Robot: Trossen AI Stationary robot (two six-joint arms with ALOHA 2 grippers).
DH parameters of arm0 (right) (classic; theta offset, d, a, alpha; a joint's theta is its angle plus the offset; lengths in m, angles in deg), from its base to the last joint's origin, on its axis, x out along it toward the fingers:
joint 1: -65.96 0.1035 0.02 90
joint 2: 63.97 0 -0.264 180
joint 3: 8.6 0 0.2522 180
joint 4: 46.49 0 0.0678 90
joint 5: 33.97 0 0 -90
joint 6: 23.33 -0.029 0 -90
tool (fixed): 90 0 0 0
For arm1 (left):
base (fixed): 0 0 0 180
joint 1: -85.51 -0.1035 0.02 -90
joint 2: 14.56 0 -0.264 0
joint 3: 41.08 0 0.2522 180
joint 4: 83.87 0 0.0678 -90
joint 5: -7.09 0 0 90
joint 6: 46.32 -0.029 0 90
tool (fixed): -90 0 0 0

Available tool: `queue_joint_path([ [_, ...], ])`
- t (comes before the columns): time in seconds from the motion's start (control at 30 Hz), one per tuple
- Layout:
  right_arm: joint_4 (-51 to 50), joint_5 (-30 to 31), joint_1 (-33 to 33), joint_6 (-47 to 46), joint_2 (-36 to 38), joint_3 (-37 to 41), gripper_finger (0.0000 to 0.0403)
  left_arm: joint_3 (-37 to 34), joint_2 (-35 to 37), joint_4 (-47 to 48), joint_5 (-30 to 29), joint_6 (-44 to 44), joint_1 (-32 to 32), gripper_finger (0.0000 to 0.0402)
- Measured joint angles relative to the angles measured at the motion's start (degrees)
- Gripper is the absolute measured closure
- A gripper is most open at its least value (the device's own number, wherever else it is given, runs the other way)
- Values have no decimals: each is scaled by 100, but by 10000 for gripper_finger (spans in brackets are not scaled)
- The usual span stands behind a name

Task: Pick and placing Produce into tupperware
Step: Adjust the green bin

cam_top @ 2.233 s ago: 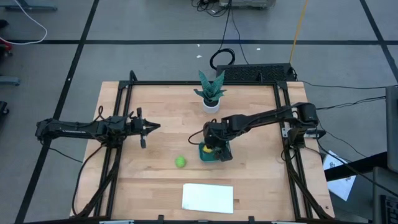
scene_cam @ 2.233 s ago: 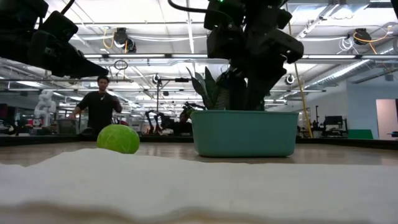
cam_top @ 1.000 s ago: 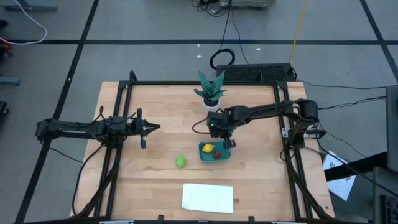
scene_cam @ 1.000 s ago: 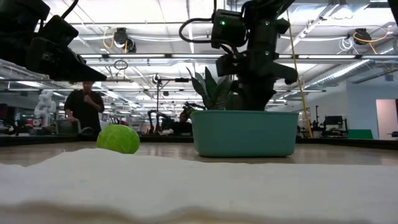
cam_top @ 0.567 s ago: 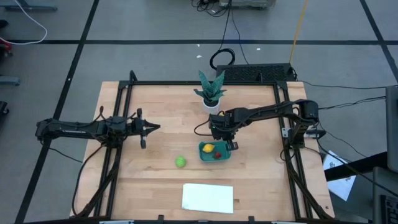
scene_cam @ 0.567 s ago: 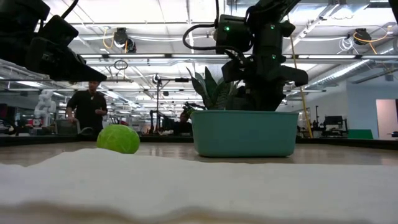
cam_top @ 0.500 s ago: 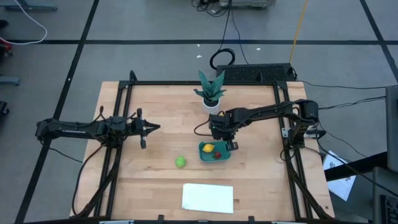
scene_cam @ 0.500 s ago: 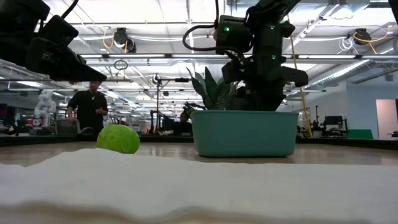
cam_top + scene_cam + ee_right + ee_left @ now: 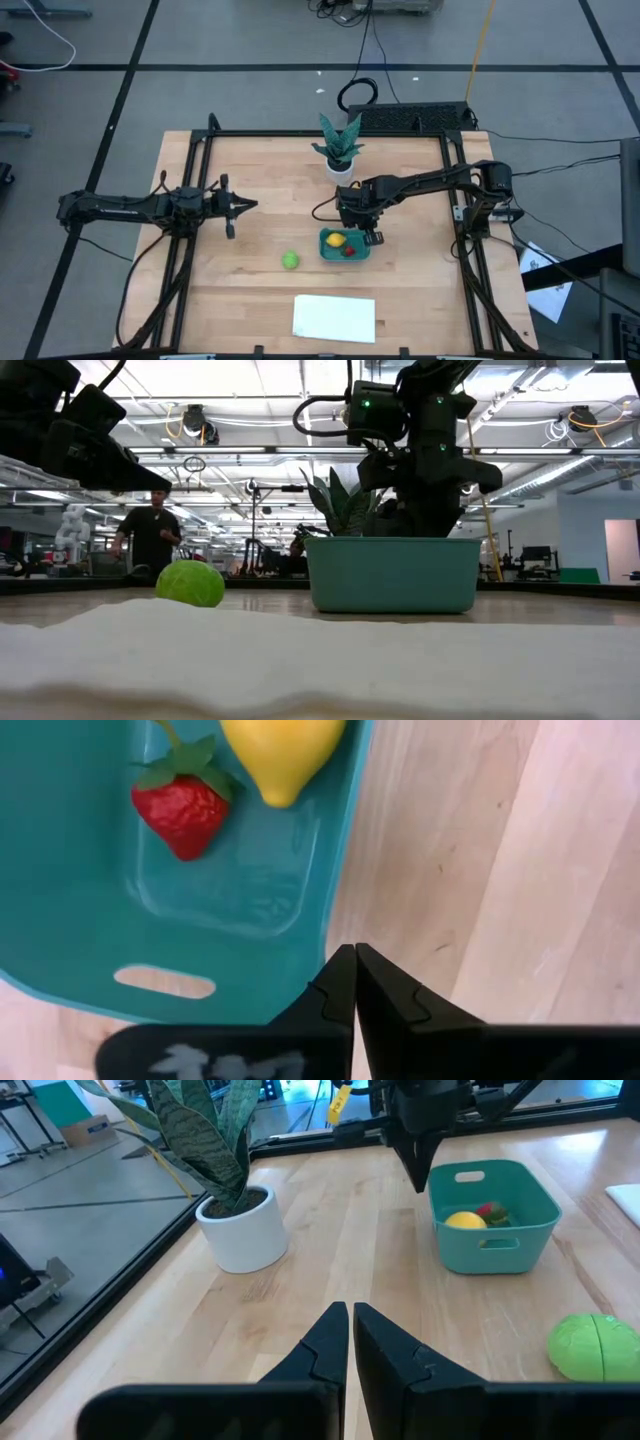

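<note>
The teal tupperware [image 9: 323, 246] stands right of the table's middle. Inside it lie a yellow fruit [image 9: 336, 239] and a red strawberry [image 9: 183, 808], both resting on its floor [image 9: 80, 870]. A lime-green fruit [image 9: 290, 261] lies on the wood to the tub's left. My right gripper [image 9: 352, 952] is shut and points down just above the tub's right rim, touching nothing. My left gripper [image 9: 255, 204] is shut, hovers level at the table's left, and holds nothing.
A potted plant in a white pot [image 9: 338, 148] stands behind the tub near the far edge. A flat white sheet [image 9: 334, 317] lies by the near edge. A person [image 9: 150, 535] stands in the room beyond the table. Bare wood lies between the two arms.
About two seconds ago my right gripper stood low over the tub. It has since drawn back toward the far edge, and the yellow and red pieces lie in the tub. In the last second it has tipped slightly, staying shut.
</note>
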Motion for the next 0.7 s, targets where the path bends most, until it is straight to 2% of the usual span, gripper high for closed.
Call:
queue_joint_path([
  [0.7,-83,-140,0,-62,0,-4,403,0,0,-1,0,0,-1,376],
])
